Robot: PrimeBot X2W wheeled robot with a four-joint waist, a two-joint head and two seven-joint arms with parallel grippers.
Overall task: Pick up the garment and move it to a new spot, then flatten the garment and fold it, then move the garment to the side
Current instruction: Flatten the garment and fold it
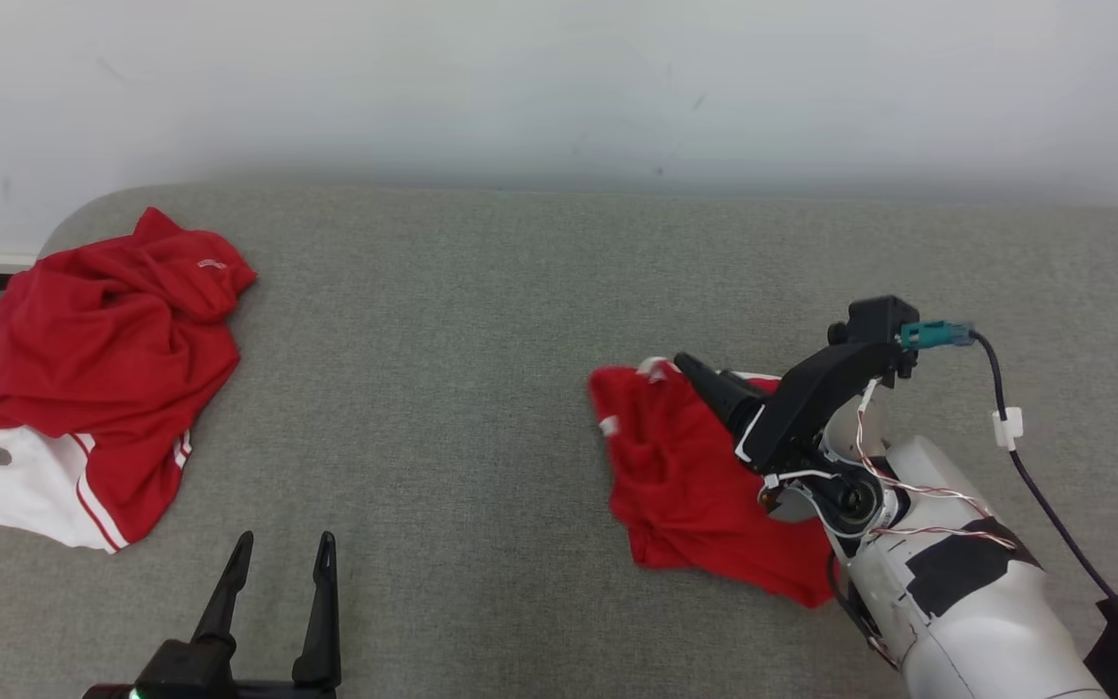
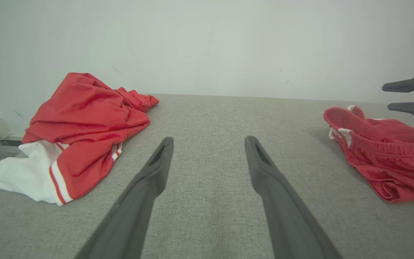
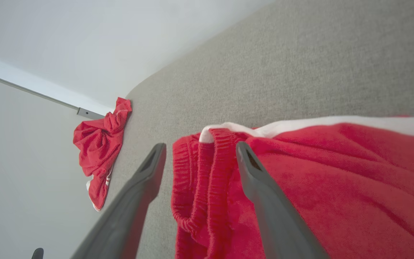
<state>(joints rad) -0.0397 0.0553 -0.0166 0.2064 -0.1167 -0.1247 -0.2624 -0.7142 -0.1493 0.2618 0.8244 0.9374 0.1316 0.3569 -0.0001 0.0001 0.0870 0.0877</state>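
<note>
The grey padded surface (image 1: 481, 320) carries two heaps of cloth. The larger, a red-and-white jersey (image 1: 103, 359), lies bunched at the left edge, well apart from the work. The smaller is the red garment (image 1: 675, 476), which looks like the task's own piece. It sits crumpled on the right half, nearer the front edge than the wall, with its white trim (image 3: 300, 126) toward the back.

By how it lies, little looks finished. The cloth is rumpled and doubled over itself, neither flat nor folded, so flattening, folding and the move aside all seem left. Whether this is already its new spot cannot be told.

The right forearm (image 1: 967, 602) reaches in from the front right corner, wrist bent down and inward over the garment. The right gripper (image 3: 200, 151) has its fingers apart, straddling the ribbed waistband (image 3: 196, 187) without pinching it; one finger hovers above the cloth, the other over bare surface beside it. The left gripper (image 1: 286, 539) hangs low at the front edge, fingers spread wide over bare surface and holding nothing, between the two heaps.
</note>
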